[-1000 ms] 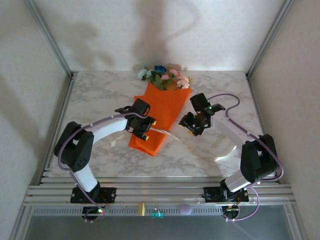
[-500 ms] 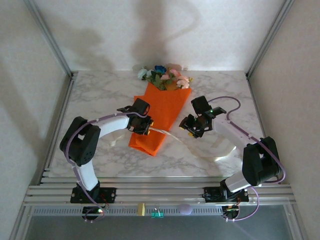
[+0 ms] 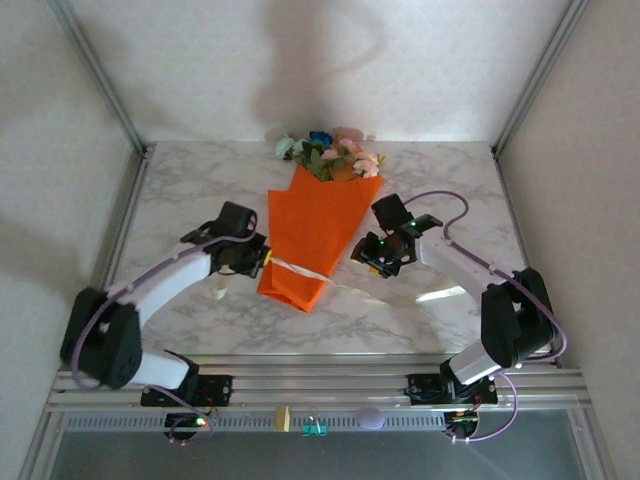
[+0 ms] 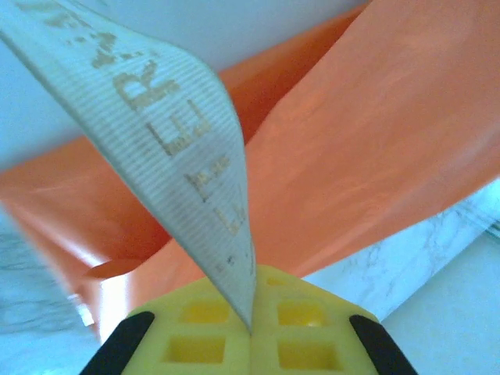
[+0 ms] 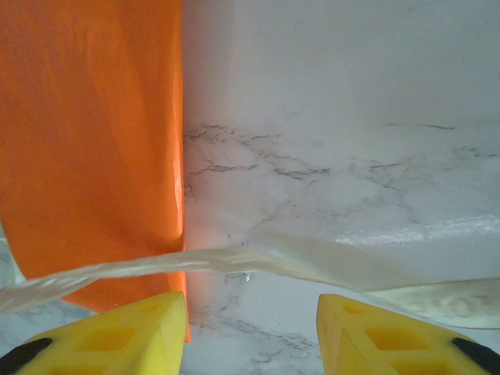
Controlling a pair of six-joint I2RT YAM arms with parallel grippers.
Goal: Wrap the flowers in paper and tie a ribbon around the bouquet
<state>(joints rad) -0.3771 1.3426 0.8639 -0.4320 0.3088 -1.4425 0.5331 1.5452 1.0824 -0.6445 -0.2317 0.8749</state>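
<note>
Ribbon [image 4: 180, 148] clamped in left pincer [image 4: 251, 324], printed lettering close-up; overhead seemingly crossing paper [image 3: 315, 230].

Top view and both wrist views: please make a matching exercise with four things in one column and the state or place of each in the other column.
Things:
1. left hand
2. right hand
3. flowers
4. paper

States or places:
a. orange, lying between the two hands
b. shut on the ribbon
c. poking out at the far end of the paper
d. open, fingers apart

Pairs: 1-b, 2-d, 3-c, 4-a
</note>
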